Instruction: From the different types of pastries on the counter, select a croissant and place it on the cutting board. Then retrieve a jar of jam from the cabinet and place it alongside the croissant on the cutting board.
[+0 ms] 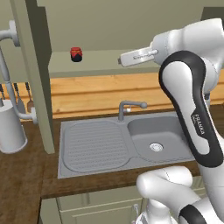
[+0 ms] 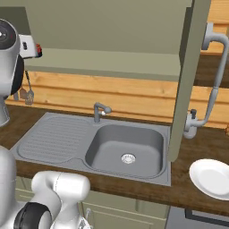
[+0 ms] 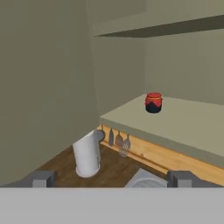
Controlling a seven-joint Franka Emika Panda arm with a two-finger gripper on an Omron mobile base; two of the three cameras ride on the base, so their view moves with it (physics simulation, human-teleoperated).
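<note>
On cabinet shelf (image 3: 183, 122), jam jar (image 3: 153, 103)

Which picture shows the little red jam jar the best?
The hand view shows the jam jar best: it stands whole and unblocked on the cabinet shelf, red lid and dark body clear. The left base view shows it smaller. In the right base view, only a red sliver peeks past the arm.

The cabinet shelf (image 3: 183, 118) lies open around the jar (image 3: 153, 102) (door (image 1: 35, 74) swung wide at left), with another shelf (image 3: 166, 26) overhead.
</note>
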